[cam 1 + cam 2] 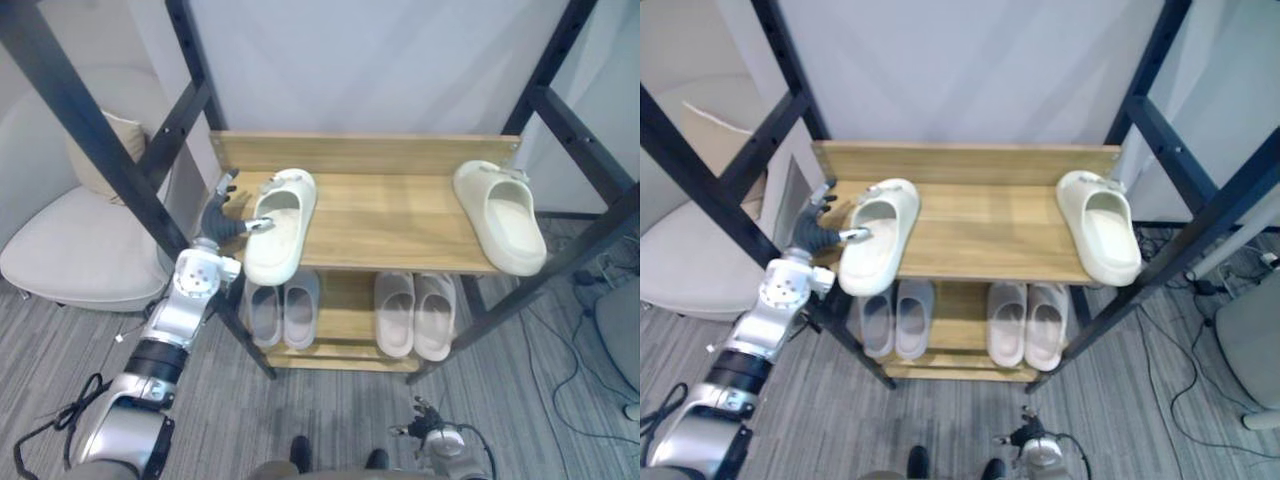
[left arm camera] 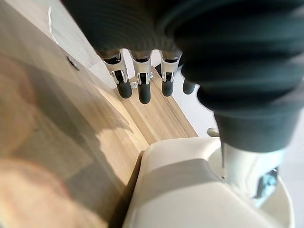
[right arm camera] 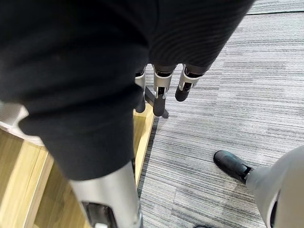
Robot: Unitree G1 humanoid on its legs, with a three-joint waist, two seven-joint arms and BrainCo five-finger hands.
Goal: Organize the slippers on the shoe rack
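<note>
The left hand is open, fingers straight, thumb touching the left cream slipper, which overhangs the shoe rack top shelf's front edge. The second cream slipper lies far right. The right hand hangs low, fingers relaxed.

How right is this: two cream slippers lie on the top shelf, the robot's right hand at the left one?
Wrong hand: the left hand is at the left slipper, as the left eye view shows. The right slipper shares the top shelf.

A white wall stands behind; grey striped carpet covers the floor, with a pale cushioned chair at its left edge.
</note>
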